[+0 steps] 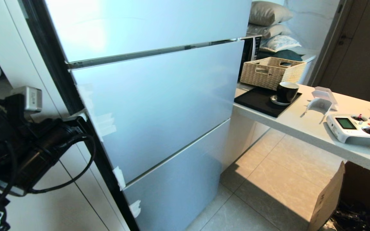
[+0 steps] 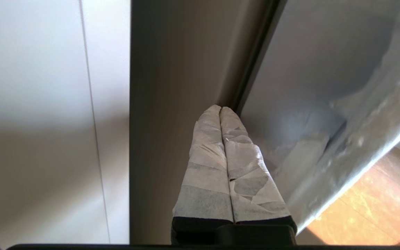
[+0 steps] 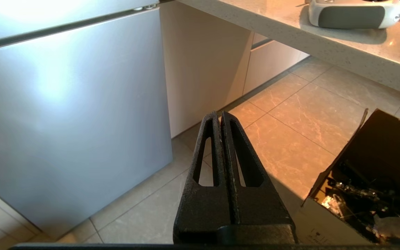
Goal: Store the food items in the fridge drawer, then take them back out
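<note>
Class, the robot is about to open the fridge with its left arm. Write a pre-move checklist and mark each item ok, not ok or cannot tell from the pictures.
1. Left gripper shut, tips at the dark seam beside the fridge door panels: ok.
2. Tips actually wedged behind the door edge: cannot tell.
3. Right gripper shut, empty, hanging over the floor away from the door: ok.
4. Door swing path free of the cardboard box: cannot tell.
5. Fridge drawer and food items in sight: not ok, all panels closed.
</note>
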Motion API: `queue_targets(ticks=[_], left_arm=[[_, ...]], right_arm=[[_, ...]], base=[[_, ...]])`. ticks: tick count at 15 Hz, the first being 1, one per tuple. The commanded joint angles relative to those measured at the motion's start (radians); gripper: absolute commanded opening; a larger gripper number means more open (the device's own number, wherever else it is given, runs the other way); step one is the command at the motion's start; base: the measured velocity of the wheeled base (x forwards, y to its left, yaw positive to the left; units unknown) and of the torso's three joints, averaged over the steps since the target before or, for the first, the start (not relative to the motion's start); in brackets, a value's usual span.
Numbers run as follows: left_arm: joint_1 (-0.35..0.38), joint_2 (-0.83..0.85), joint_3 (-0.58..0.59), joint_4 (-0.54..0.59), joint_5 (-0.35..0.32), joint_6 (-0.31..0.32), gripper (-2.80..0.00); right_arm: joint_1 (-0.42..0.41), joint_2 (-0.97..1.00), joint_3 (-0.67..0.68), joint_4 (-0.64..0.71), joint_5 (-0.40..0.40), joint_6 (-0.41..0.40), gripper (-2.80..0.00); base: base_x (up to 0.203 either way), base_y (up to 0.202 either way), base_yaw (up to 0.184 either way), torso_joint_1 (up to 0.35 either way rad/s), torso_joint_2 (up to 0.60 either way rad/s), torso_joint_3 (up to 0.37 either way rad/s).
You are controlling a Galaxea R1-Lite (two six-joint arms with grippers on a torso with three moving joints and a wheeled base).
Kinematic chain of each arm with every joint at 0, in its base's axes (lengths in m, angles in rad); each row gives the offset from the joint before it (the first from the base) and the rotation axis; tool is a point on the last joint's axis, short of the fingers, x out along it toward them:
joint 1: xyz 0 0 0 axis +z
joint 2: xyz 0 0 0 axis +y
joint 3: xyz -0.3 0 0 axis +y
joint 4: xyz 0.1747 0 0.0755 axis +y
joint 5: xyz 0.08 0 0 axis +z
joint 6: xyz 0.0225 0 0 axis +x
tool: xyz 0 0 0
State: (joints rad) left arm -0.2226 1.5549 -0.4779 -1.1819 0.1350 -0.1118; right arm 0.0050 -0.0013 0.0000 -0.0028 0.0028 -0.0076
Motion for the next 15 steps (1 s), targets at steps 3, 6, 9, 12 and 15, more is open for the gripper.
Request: queue_targets(ticks=[3,6,9,12,15], left_arm=[[-0.001,-0.056,0.042,-0.004,-0.001,0.011,-2.80],[-0.003,-0.067,0.056,-0.004,-0.005,0.006,-2.80],[-0.028,-0.081,0.099,-0.005,-0.045,0.005,-2.80],[-0.055,-0.090,0.133,-0.007,-0.102,0.003,-2.80],[-0.085,-0.113,0.163,-0.011,-0.118,0.003,-2.80]], right_arm=[[0.001,0.001,0.000,0.000,-0.001,0.000,-2.80],[0.001,0.001,0.000,0.000,0.000,0.000,-2.80],[0.001,0.001,0.000,0.000,0.000,0.000,-2.80],[0.001,0.001,0.000,0.000,0.000,0.000,-2.80],[0.001,0.001,0.000,0.000,0.000,0.000,-2.80]], base=[[0.000,0.000,0.000,0.000,0.00,0.000],[0.000,0.000,0.000,0.000,0.00,0.000],[0.000,0.000,0.000,0.000,0.00,0.000],[0.000,0.000,0.000,0.000,0.00,0.000],[0.000,0.000,0.000,0.000,0.00,0.000]])
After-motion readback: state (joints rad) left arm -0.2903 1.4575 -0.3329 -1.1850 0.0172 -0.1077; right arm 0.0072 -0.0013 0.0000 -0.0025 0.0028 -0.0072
